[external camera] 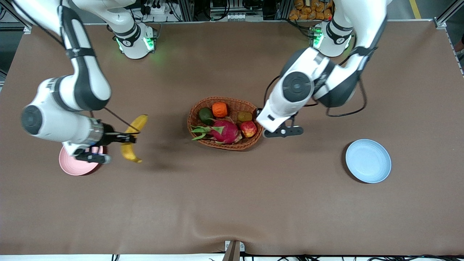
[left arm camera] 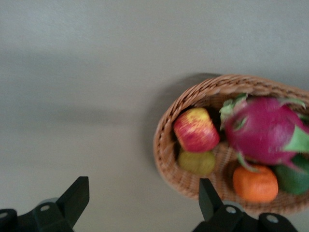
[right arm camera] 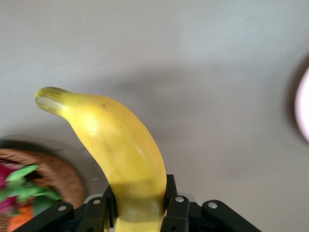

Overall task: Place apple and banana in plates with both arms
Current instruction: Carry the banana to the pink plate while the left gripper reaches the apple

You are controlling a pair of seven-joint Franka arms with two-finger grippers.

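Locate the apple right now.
The apple sits in the wicker basket at its left-arm end, beside the dragon fruit; the open left pincer hovers by that end.

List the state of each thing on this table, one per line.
Long curved yellow banana: held in air by right tool.
Small red-yellow apple: in oval wicker basket.
Left tool: open, empty, beside basket.
Pale pink round plate: empty.
Light blue round plate: empty.
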